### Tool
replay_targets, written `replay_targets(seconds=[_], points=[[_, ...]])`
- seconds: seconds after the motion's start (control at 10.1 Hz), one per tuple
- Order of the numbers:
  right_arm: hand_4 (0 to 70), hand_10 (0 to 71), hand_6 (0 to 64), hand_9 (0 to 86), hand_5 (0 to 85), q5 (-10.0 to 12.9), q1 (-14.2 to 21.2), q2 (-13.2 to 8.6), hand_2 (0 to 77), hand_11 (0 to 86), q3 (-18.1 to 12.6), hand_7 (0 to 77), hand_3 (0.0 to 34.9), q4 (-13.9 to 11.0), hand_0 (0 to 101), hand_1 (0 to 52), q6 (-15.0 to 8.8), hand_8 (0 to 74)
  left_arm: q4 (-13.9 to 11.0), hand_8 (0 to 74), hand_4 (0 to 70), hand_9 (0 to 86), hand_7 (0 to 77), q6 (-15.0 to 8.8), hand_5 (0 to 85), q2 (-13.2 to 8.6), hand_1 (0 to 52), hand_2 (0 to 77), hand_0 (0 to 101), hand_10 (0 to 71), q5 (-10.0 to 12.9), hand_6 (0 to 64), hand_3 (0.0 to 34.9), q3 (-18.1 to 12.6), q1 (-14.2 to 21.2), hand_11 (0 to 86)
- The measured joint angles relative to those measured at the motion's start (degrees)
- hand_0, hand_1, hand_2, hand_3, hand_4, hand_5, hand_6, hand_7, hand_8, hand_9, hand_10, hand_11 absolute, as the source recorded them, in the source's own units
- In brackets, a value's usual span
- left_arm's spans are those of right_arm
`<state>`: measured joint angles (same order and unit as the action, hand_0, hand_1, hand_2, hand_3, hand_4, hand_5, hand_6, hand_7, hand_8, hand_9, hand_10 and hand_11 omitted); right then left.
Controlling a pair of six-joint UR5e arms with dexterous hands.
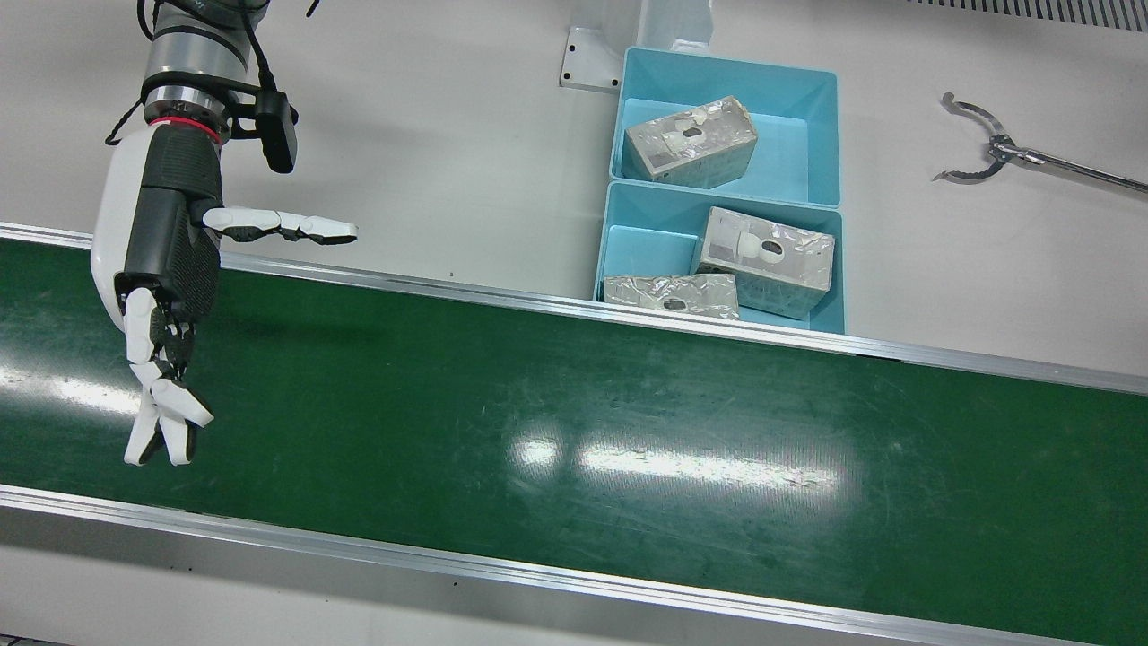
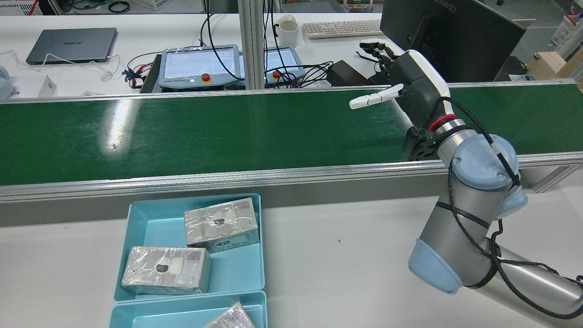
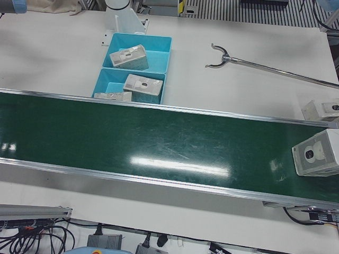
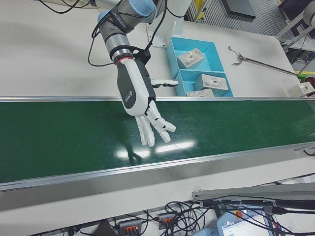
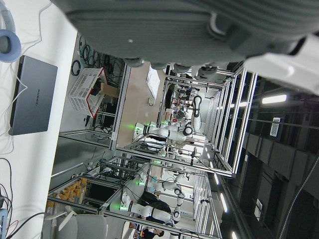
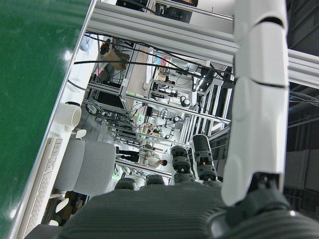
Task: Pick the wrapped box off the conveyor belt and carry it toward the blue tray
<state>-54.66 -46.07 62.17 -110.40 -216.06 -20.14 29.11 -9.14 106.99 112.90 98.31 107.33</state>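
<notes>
One wrapped box (image 3: 317, 153) lies on the green conveyor belt (image 1: 574, 422) at its far end, at the right edge of the left-front view. My right hand (image 1: 166, 269) hovers open over the opposite end of the belt, fingers spread and pointing level, holding nothing; it also shows as the right hand (image 2: 416, 84) from the rear and the right hand (image 4: 135, 91) from the right-front. Two blue trays (image 1: 821, 135) (image 1: 632, 251) stand one behind the other just behind the belt and hold three wrapped boxes (image 1: 691, 142). My left hand (image 5: 189, 30) appears only in its own view, with nothing in it.
A metal grabber tool (image 1: 987, 148) lies on the white table beside the trays. Another wrapped box (image 3: 323, 109) sits off the belt near its far end. Beyond the belt are control pendants (image 2: 196, 66), a laptop (image 2: 70, 44) and a monitor (image 2: 451, 36).
</notes>
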Motion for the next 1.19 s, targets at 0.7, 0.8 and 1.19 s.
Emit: replay_targets(seconds=[0.7, 0.8, 1.19], points=[[0.5, 0.0, 0.0, 1.1, 20.7, 0.4, -0.3, 0.8, 7.1, 1.6, 2.6, 0.5, 11.0, 0.4, 47, 12.5, 3.1, 0.5, 0.0, 0.5, 0.0, 0.5, 0.0, 0.0, 0.5, 0.0, 0.0, 0.5, 0, 0.5, 0.0, 0.0, 0.0, 0.0, 0.0, 0.5], [0.5, 0.0, 0.0, 1.1, 20.7, 0.5, -0.3, 0.9, 7.1, 1.6, 2.7, 0.5, 11.0, 0.7, 47, 12.5, 3.2, 0.5, 0.0, 0.5, 0.0, 0.5, 0.0, 0.0, 0.5, 0.0, 0.0, 1.1, 0, 0.5, 0.0, 0.0, 0.0, 0.0, 0.0, 0.5], [0.5, 0.0, 1.1, 1.1, 21.8, 0.6, -0.4, 1.6, 7.1, 1.6, 2.8, 1.6, 0.6, 1.4, 47, 11.5, 4.1, 0.5, 0.0, 0.5, 0.0, 0.5, 0.5, 0.0, 0.5, 0.0, 0.0, 0.5, 0, 0.0, 0.0, 0.0, 0.0, 0.0, 0.0, 0.5]])
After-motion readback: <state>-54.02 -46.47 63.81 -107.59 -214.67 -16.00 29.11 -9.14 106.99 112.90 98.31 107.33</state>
